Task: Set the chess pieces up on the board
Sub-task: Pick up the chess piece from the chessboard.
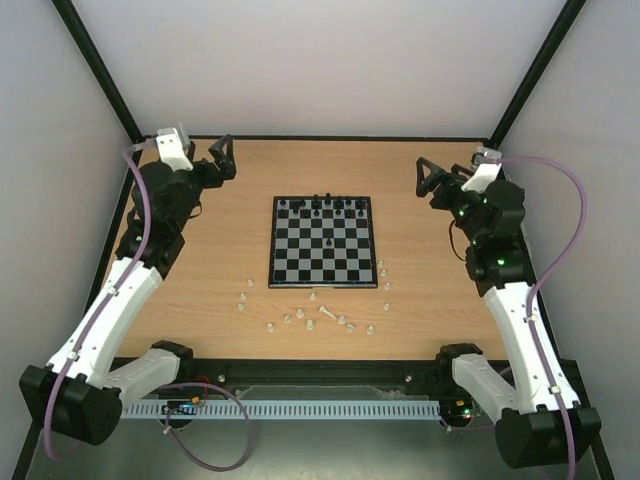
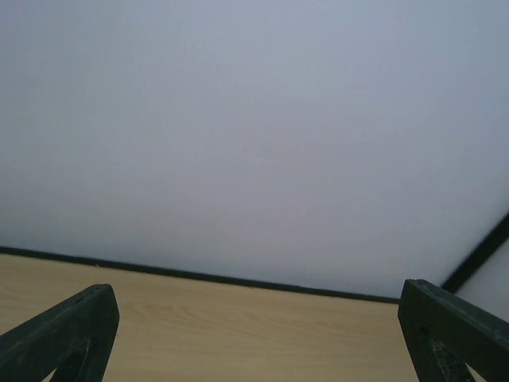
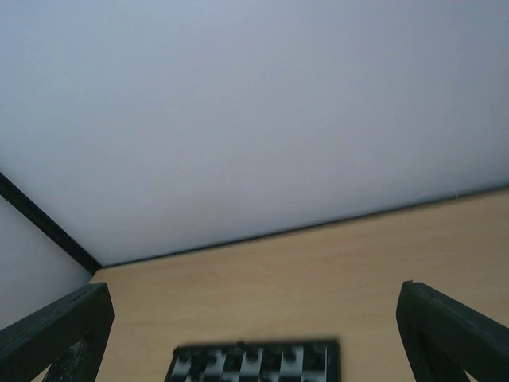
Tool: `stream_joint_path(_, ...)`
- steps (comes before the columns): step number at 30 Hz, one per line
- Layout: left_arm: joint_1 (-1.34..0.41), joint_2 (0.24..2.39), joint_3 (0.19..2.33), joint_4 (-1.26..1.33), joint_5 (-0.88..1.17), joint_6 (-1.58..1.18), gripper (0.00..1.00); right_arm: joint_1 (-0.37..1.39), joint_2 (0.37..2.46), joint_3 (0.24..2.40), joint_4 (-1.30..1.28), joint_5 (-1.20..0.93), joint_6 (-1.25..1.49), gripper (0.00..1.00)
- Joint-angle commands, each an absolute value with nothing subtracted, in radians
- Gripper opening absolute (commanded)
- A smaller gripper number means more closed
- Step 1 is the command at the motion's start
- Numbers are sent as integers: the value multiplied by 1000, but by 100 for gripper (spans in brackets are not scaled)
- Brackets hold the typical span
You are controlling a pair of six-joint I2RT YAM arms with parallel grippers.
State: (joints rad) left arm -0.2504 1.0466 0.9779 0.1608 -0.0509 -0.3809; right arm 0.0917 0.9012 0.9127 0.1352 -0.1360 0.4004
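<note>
On board (image 1: 300, 266), black pieces (image 1: 318, 205), chess pieces (image 1: 327, 313) beside

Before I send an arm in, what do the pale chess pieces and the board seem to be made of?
The chess pieces look like translucent plastic, whitish and faintly glassy, though they are too small to be sure. The board looks like a thin rigid sheet, plastic or card, with printed black and grey-white squares and no glare.

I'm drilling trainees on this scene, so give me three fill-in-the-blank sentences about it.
The pale chess pieces lie scattered on the ____. The black pieces all stand on the ____. The left gripper and right gripper are both ____.
Missing words: table, board, open.
</note>
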Motion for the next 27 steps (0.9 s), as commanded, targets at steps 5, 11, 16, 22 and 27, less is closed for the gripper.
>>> stream_joint_path(5,-290,866,849,-52,179,-474,99,90,884,759,-67,-367,620,99)
stream_joint_path(11,-290,786,722,-102,374,-470,99,216,992,768,-112,-324,589,99)
stream_joint_path(16,-293,778,678,-131,372,-497,99,468,1154,899,-234,-53,503,99)
stream_joint_path(22,-295,683,593,-153,243,-554,99,658,1360,999,-350,243,487,98)
stream_joint_path(27,-296,687,552,-162,205,-612,99,734,1444,987,-309,313,499,99)
